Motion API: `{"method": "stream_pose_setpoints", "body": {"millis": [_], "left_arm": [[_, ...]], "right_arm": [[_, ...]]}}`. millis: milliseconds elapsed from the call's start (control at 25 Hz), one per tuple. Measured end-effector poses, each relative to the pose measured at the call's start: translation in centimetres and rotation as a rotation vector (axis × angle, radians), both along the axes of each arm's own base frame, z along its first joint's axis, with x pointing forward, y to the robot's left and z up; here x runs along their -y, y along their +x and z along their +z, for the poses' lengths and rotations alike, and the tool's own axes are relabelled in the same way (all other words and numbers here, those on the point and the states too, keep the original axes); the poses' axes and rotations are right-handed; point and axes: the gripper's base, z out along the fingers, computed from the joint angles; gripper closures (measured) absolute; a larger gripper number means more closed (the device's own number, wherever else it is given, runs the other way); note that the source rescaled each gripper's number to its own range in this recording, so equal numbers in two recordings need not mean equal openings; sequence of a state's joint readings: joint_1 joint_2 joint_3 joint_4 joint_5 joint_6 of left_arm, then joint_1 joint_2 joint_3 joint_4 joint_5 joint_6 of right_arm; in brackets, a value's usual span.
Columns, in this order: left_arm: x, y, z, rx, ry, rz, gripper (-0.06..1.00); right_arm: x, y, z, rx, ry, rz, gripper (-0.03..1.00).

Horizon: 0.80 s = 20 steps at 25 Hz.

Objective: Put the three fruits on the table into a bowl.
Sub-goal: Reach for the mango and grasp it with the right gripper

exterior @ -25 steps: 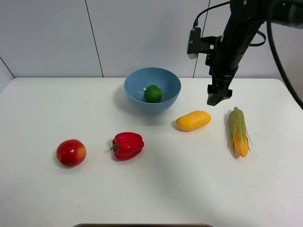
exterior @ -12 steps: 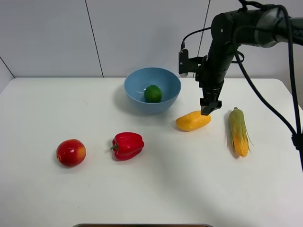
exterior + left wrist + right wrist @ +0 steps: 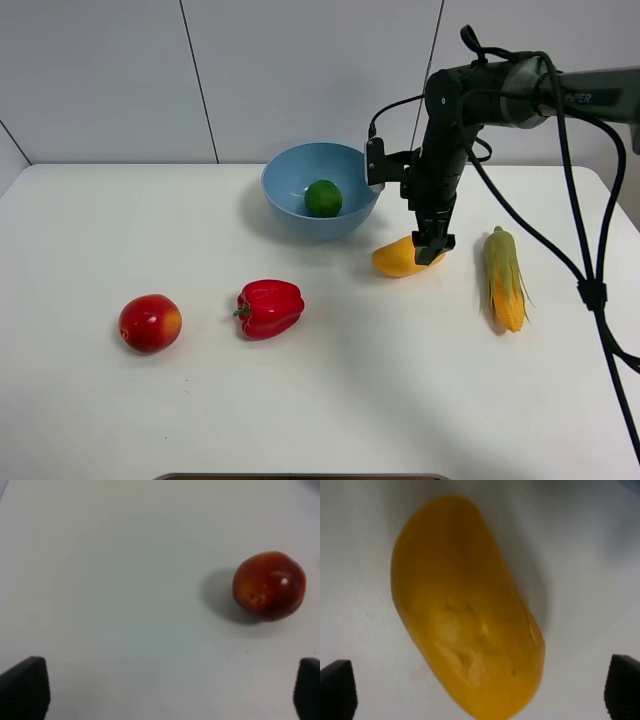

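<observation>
1. Reaching down over the mango (image 3: 398,260), the right claw (image 3: 432,250) is wide open, with one tip on each side of the fruit.
2. In the right wrist view the mango (image 3: 465,610) lies on the white desk between the two dark tips. The tips are not pinching it.
3. A second ago this claw was higher up, over the bare spot between the mango and the corn (image 3: 504,278). Half a second ago its tip was just above the mango's right end. Now it is lower and more to the left, right on top of the mango.
4. The mango has not moved. It lies right of the middle of the desk (image 3: 350,400), just in front of the blue bowl (image 3: 292,215) and to its right.
5. The bowl sits near the back edge of the desk, about in the middle. The green lime (image 3: 323,198) is inside it, as it was a second ago.
6. The red apple (image 3: 150,322) sits near the left edge of the desk, in the same place as before.
7. The red pepper (image 3: 270,308) is to the right of the apple, and the corn lies near the right edge. Neither has moved.
8. The left claw (image 3: 165,687) is wide open too and holds nothing. Its wrist view shows the apple on the desk, well apart from its tips.
</observation>
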State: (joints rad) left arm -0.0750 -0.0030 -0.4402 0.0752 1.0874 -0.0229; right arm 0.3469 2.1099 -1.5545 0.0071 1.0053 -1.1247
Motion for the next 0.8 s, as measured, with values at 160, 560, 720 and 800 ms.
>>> {"method": "stream_pose_setpoints", "body": {"millis": [160, 560, 720, 800], "left_arm": [[0.0, 0.0, 0.0, 0.0, 0.0, 0.0, -0.06], [0.0, 0.0, 0.0, 0.0, 0.0, 0.0, -0.06], [0.0, 0.0, 0.0, 0.0, 0.0, 0.0, -0.06], [0.0, 0.0, 0.0, 0.0, 0.0, 0.0, -0.06]], "right_arm": [[-0.1, 0.2, -1.3, -0.016, -0.006, 0.009, -0.03], [-0.2, 0.6, -4.0, -0.039, -0.015, 0.023, -0.03], [-0.5, 0.7, -5.0, -0.041, -0.016, 0.03, -0.03], [-0.8, 0.6, -5.5, -0.05, -0.018, 0.036, -0.03]]}}
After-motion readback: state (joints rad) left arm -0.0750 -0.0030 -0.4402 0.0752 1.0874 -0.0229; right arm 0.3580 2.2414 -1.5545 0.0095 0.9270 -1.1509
